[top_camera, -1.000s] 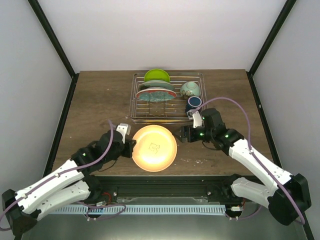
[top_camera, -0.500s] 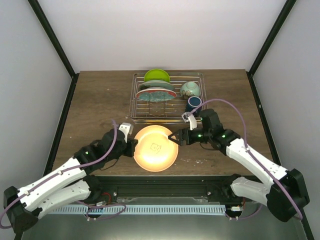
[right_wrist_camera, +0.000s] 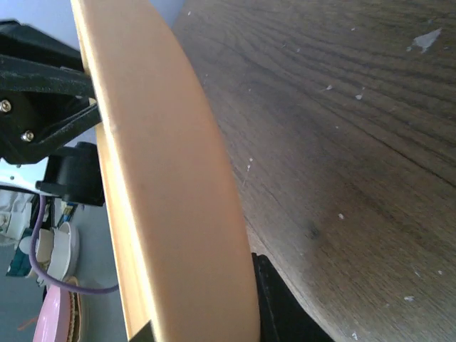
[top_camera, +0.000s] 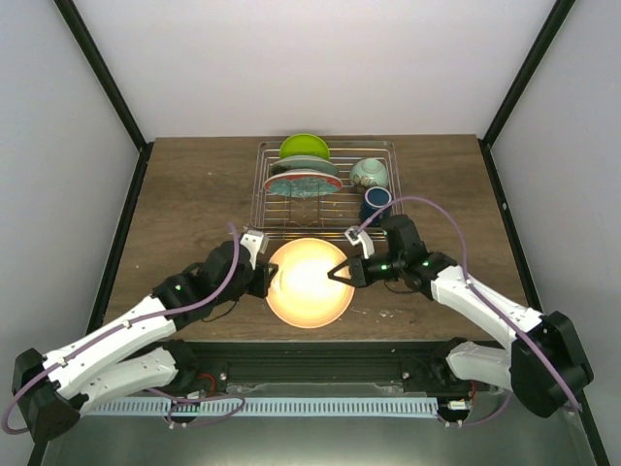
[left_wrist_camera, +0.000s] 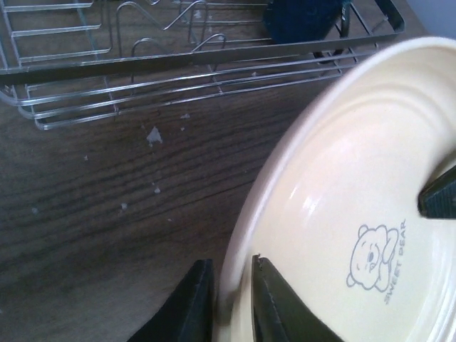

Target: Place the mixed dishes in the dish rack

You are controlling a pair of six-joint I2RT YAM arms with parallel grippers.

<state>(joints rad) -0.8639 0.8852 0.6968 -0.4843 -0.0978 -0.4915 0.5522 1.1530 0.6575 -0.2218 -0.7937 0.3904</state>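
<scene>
The peach-tan plate (top_camera: 310,282) hangs tilted above the table, just in front of the dish rack (top_camera: 320,221). My left gripper (top_camera: 269,279) straddles its left rim, and in the left wrist view (left_wrist_camera: 231,262) the fingers stand slightly apart on either side of the plate (left_wrist_camera: 356,214). My right gripper (top_camera: 342,272) is shut on the right rim (right_wrist_camera: 171,199). One black finger (right_wrist_camera: 278,306) presses the plate's underside. In the rack stand a lime-green plate (top_camera: 304,146), a red floral plate (top_camera: 303,183), a mint bowl (top_camera: 369,173) and a dark-blue mug (top_camera: 376,199).
The rack's front wall (left_wrist_camera: 178,78) lies close ahead of the plate, with the mug (left_wrist_camera: 303,18) behind it at the right corner. Brown wooden table (top_camera: 184,204) stretches to the left of the rack. White walls and black frame posts enclose the table.
My right gripper moved left and shut on the plate's right rim. The left arm carried the plate a little toward the rack, and its jaws have eased apart.
</scene>
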